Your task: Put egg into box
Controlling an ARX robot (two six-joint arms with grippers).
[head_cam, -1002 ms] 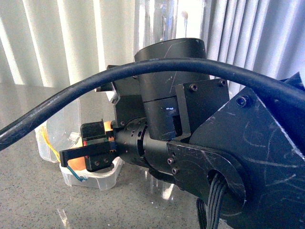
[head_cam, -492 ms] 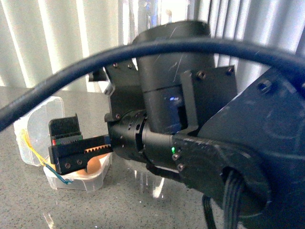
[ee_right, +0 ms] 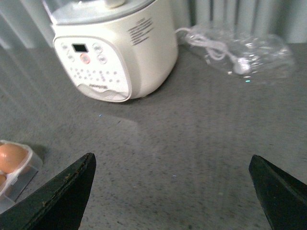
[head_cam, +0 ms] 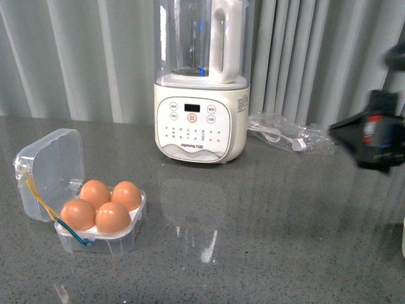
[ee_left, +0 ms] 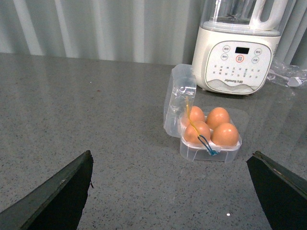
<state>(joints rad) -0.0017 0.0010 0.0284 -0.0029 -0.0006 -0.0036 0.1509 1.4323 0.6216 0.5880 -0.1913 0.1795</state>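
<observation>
Since already loaded with four brown eggs (head_cam: pixel 103 204), looks done bar shutting the egg case (head_cam: pixel 101 241) lid (head_cam: pixel 54 164), hence keeping left end effector (ee_left: pixel 170 155) and right end effector (ee_right: pixel 171 156) spread wide, empty.

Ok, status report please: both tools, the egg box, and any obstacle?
Left tool open, empty. Right tool open, empty. Box holds four eggs, every slot full, lid open. Blender stands behind, apart from it.

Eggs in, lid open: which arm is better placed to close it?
Left, likely: the open left claw faces the box on the robot's left; the right claw faces the blender.
</observation>
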